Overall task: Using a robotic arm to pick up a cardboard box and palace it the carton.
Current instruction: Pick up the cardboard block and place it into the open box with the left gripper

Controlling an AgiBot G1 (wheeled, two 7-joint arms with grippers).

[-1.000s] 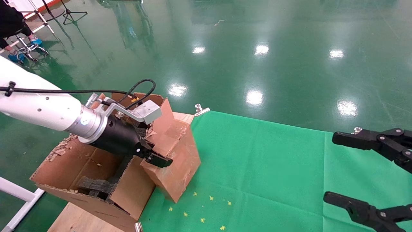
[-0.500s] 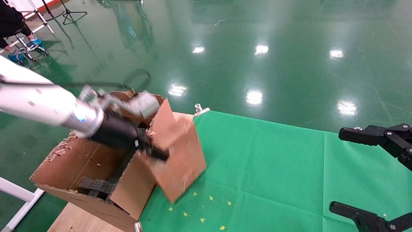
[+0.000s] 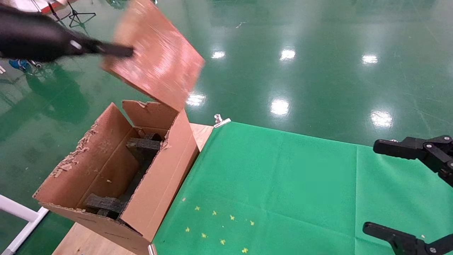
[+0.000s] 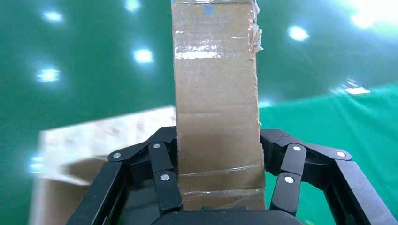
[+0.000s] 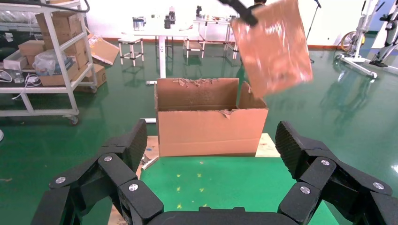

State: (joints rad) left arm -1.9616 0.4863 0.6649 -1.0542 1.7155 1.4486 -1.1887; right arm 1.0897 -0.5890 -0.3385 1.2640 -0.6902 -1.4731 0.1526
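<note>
The cardboard box [image 3: 155,56] hangs tilted in the air, high above the carton's far end. My left gripper [image 3: 124,51] is shut on it from the left. In the left wrist view the box [image 4: 216,93] stands taped between the two black fingers [image 4: 164,164] of the left gripper [image 4: 219,140]. The carton [image 3: 159,187] stands open at the table's left end with black foam pieces [image 3: 143,144] inside. My right gripper [image 3: 382,191] is open at the right edge, far from both. From the right wrist view the box [image 5: 274,47] floats above the carton [image 5: 211,131], with the right gripper [image 5: 213,140] open.
A green cloth [image 3: 283,177] covers the table, with small yellow marks [image 3: 219,226] near the front. A metal clip [image 3: 221,121] holds the cloth's far corner. Bare wood [image 3: 85,244] shows under the carton. Beyond lies shiny green floor, with shelving [image 5: 51,56] in the distance.
My left gripper has lifted the cardboard box off the cloth beside the carton and swung it up and to the left. The right gripper has barely moved.
</note>
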